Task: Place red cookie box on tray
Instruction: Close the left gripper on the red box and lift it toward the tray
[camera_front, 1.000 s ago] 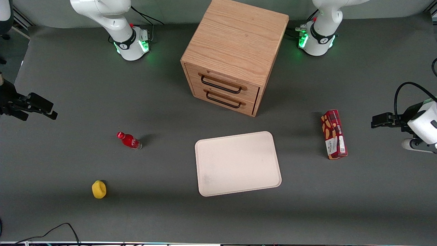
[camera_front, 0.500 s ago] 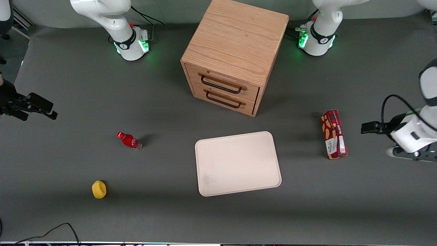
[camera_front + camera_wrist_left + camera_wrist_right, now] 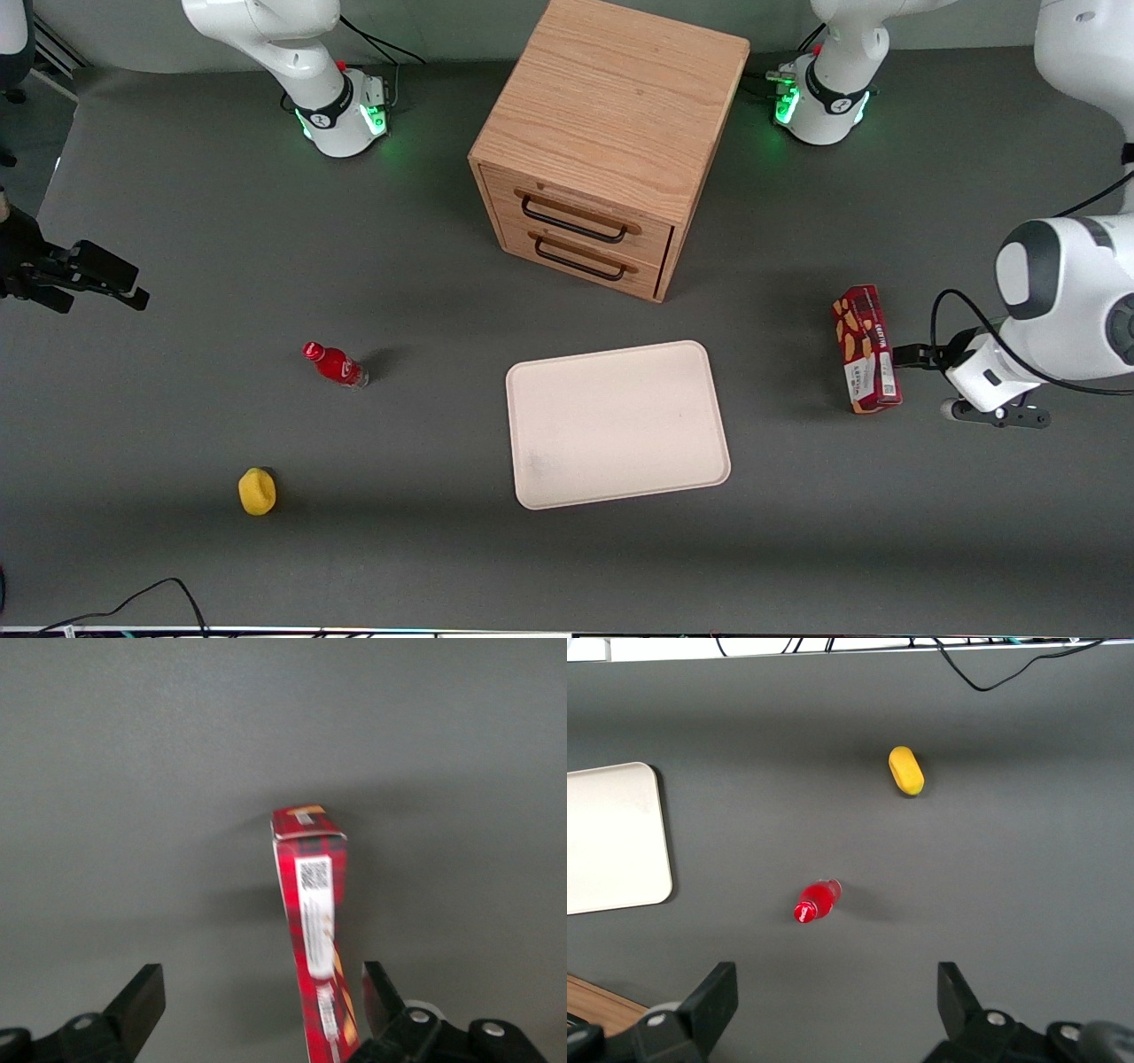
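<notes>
Reaching for the red cookie box

The gripper [image 3: 257,1014] hangs just beside the red cookie box [image 3: 866,348] with jaws wide open, holding nothing — the box stands on the desk, apart from the tray [image 3: 617,424]. Best to line the jaws up on both long sides, then squeeze gently.

Showing a white label patch with a QR code and tiny unreadable print on the red cookie box [image 3: 312,930]; dark side text there also illegible. Gripper [image 3: 905,356] hovering just beside it.
</notes>
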Tool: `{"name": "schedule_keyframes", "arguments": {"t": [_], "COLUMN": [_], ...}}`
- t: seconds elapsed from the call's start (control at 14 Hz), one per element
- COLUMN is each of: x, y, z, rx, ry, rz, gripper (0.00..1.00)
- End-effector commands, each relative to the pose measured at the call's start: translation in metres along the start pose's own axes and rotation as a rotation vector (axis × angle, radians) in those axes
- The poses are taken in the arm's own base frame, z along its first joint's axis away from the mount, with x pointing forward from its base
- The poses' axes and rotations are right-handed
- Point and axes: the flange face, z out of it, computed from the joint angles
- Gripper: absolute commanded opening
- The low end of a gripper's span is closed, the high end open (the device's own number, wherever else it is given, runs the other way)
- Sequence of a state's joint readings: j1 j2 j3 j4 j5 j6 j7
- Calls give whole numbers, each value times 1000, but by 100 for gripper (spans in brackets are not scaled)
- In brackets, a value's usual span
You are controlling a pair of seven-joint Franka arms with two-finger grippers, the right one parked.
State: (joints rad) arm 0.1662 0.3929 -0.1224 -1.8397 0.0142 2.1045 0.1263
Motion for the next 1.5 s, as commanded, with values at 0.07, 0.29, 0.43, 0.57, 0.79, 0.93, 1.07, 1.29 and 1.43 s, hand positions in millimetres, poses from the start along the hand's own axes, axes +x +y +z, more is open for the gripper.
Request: {"name": "schedule_keyframes", "arguments": {"t": [0.07, 0.29, 0.43, 0.57, 0.79, 0.93, 1.07, 1.29, 1.43], "x": [-11, -14, -22, -29, -31, -24, -4, 44, 69], "y": [10, 21, 20, 21, 30, 33, 41, 93, 131], "z": [35, 51, 61, 62, 61, 51, 19, -15, -21], "rx": [-31, -31, -29, -27, -25, -23, -30, -35, -41], "ry": [39, 26, 36, 27, 13, 33, 25, -35, -8], "rz": [-76, -67, -72, -71, -58, -72, -75, -85, -139], "gripper": [98, 80, 47, 14, 0, 0, 0, 0, 0]}}
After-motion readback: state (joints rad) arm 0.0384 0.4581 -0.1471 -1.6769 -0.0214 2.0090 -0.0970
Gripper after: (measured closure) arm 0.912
